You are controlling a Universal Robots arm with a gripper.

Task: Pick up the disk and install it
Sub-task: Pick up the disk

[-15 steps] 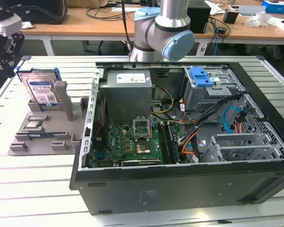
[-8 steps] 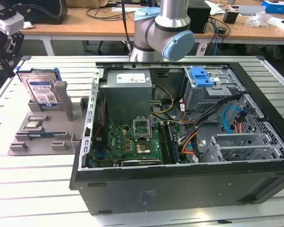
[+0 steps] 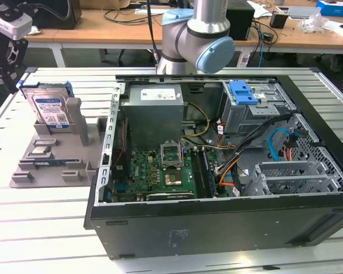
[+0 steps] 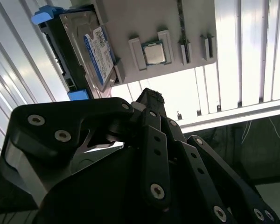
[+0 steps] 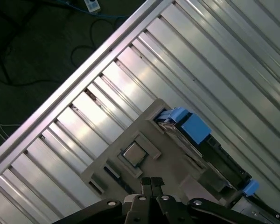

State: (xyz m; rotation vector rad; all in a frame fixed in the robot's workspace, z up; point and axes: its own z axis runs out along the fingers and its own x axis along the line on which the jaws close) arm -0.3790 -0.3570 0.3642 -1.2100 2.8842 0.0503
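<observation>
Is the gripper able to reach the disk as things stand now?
Probably yes. The disk stands upright in the grey holder with its top edge bare, and nothing lies between it and the gripper hovering nearby. Its jaws are shut, though.

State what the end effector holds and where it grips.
Nothing: the end effector is empty, and the disk stands untouched in the grey fixture.

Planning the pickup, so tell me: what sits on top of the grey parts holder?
The disk stands upright in a slot of the grey holder; a processor chip lies flat nearby. The disk's lower edge is hidden by the slot walls.
</observation>
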